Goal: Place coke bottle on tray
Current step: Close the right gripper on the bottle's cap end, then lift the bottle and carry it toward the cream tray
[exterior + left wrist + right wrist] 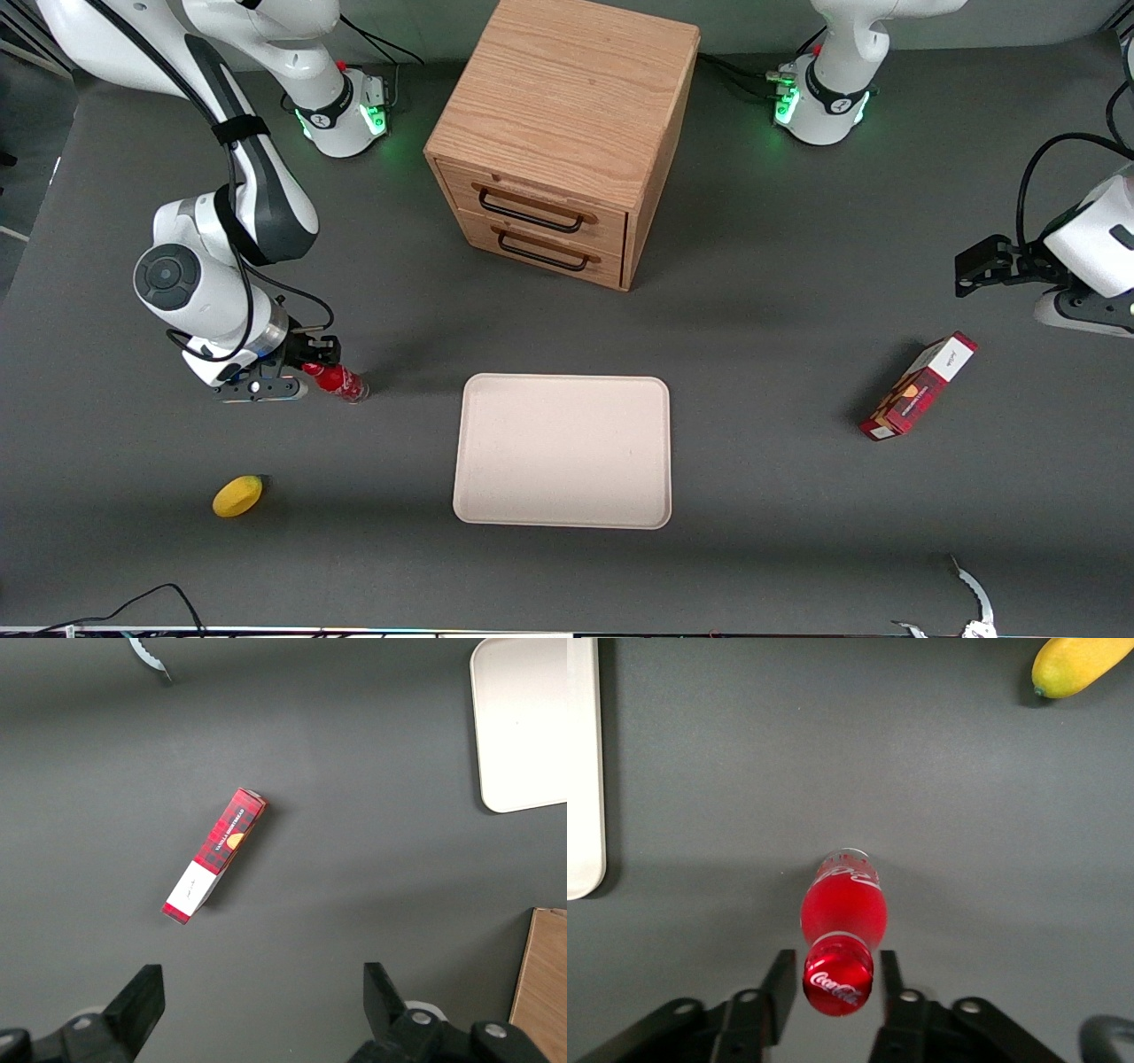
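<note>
While the gripper (pixel 830 979) has its two fingers set close on either side of the coke bottle (pixel 842 923) at the capped end, the main thing is a firm, centred hold before any travel. The fingers look to be closing on the cap and neck, though they are not touching yet. The bottle reaches out from the fingertips with its clear base farthest from them, so a grip this near the end leaves the body free to swing; a slow, level carry would suit it, in my judgement. The tray (pixel 563 450) lies well apart from the gripper, toward the parked arm's end of the table, and nothing stands between them. Set-down should be low and well inside the raised rim. A yellow fruit (pixel 237 495) sits nearer the front camera than the gripper, clear of the path. The arm is folded, its wrist well above the table (pixel 762 337).
</note>
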Tool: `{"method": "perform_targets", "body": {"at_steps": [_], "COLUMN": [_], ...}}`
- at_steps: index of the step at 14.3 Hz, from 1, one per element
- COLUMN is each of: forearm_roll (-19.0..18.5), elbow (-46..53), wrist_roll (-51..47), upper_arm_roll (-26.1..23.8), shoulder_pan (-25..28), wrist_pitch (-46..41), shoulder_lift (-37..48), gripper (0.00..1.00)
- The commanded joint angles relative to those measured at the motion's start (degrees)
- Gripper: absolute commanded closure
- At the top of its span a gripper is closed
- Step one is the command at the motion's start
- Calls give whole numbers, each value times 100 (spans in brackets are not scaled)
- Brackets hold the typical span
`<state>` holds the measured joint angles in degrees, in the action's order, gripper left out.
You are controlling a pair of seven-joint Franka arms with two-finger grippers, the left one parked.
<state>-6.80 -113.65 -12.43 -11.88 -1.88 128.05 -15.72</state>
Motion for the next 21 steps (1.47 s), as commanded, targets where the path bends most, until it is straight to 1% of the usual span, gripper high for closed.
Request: {"method": "perform_targets", "body": {"at_steps": [1,2,4,6,8,15,17,18,21], "forearm_roll": [-146,-155,-164,-252,-252,-173,-147,-42,38], "elbow": [-8,-8,0,53,315,2274,2758,3021,3541], "wrist_roll": [-199,-199,-190,-190,-164,-146,-163,-172,-172], "upper_arm_roll": [-8,-8,1,-8,-16,-95,-174,-183,-192], "shoulder_pan": [21,21,21,21,13,30,21,21,21], "wrist_pitch": [71,71,71,45,-148,-2475,-2994,-3258,-3707], "shoulder_lift": [-10,-10,-10,25,60,60,60,60,16], "gripper": [95,100,100,100,100,100,100,100,100]}}
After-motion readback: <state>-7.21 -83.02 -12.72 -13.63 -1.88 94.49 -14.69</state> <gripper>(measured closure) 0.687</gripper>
